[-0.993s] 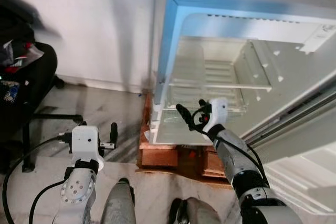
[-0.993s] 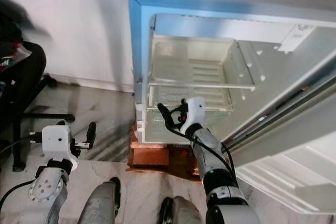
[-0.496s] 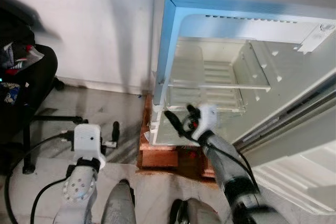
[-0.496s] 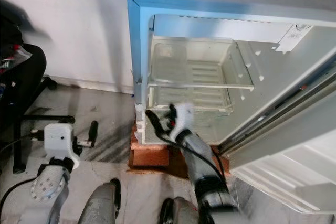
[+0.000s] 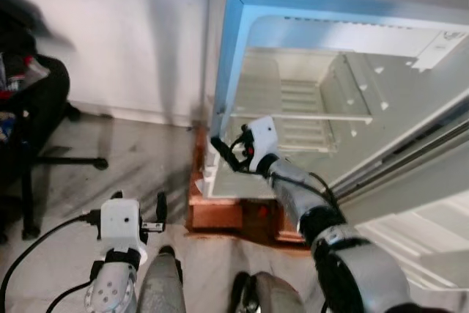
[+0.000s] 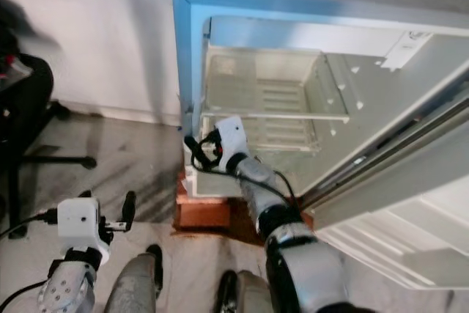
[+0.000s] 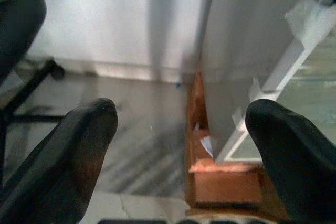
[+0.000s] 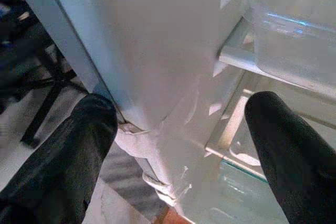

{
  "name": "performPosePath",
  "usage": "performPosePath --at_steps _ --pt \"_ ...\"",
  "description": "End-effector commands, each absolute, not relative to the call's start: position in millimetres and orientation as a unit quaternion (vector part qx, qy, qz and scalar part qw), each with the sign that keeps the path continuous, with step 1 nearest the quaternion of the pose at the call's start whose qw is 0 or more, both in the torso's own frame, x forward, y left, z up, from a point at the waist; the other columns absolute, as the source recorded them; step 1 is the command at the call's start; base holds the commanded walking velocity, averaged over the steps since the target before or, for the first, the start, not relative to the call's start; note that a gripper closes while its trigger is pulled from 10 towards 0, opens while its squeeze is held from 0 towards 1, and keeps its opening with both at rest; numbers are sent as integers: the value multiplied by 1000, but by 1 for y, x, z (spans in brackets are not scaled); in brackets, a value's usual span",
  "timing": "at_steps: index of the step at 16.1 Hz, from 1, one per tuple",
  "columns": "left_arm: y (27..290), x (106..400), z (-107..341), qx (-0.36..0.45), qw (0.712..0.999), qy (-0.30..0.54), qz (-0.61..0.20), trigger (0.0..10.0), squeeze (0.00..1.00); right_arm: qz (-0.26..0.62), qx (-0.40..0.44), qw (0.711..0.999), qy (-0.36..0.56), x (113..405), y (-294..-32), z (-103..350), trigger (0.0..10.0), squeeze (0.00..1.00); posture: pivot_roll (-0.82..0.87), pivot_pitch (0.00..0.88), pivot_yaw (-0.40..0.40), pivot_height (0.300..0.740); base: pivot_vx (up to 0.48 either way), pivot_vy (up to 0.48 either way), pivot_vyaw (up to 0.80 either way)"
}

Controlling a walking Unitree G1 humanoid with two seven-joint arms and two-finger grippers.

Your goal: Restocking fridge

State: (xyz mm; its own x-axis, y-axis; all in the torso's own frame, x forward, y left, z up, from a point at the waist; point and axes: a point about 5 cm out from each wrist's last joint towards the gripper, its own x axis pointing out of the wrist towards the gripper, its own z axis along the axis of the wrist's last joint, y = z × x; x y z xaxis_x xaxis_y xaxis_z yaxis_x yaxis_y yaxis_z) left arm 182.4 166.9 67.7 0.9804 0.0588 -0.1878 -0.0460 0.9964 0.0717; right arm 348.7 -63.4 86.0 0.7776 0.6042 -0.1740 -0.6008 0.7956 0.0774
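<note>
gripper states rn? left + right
Left gripper: open, empty, well above the floor.
Right gripper: open, empty, at the fridge frame's left edge.

Marble floor: wooden block base under open fridge; chair legs at left.

A plain white wall is seen at the back, crossed by soft grey shadows; a pale skirting board runs along its foot; the floor is laid in grey-veined marble with darker streaks; a black office chair stands at the left, its base legs spread on the floor; brown wooden blocks lie on the floor near the wall
</note>
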Motion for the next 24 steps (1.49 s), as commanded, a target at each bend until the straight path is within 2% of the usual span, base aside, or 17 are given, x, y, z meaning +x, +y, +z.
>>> performPosePath --at_steps 1,4,7,10,11,12,14,16,20,24 --pt "166 179 68 38 994 99 29 10000 0 339 12 934 110 347 -71 81 10000 0 279 319 -154 740 0 0 0" --pt "166 181 71 38 994 100 28 10000 0 419 8 894 157 336 -93 68 10000 0 276 331 -157 740 0 0 0" --pt "169 177 72 40 993 105 34 10000 0 474 -56 855 203 322 -115 52 10000 0 280 334 -153 740 0 0 0" --pt "169 174 70 42 992 111 32 10000 0 416 -130 887 152 340 -115 69 10000 0 284 336 -144 740 0 0 0" --pt "168 175 71 43 992 111 31 10000 0 387 -132 906 111 352 -106 87 10000 0 284 335 -144 740 0 0 0" --pt "168 176 71 43 992 112 31 10000 0 392 -129 906 95 355 -101 94 10000 0 287 332 -144 740 0 0 0" --pt "167 177 71 43 992 111 30 10000 0 347 -145 926 38 369 -90 118 10000 0 290 332 -147 740 0 0 0" --pt "168 176 71 43 992 113 34 10000 0 321 -114 940 10 375 -80 131 10000 0 289 334 -154 740 0 0 0" --pt "166 179 68 42 992 116 35 10000 0 301 -130 945 -1 376 -74 133 10000 0 282 324 -159 740 0 0 0" --pt "168 188 65 44 992 116 33 10000 0 392 -78 916 42 360 -80 110 10000 0 272 283 -159 740 0 0 0"
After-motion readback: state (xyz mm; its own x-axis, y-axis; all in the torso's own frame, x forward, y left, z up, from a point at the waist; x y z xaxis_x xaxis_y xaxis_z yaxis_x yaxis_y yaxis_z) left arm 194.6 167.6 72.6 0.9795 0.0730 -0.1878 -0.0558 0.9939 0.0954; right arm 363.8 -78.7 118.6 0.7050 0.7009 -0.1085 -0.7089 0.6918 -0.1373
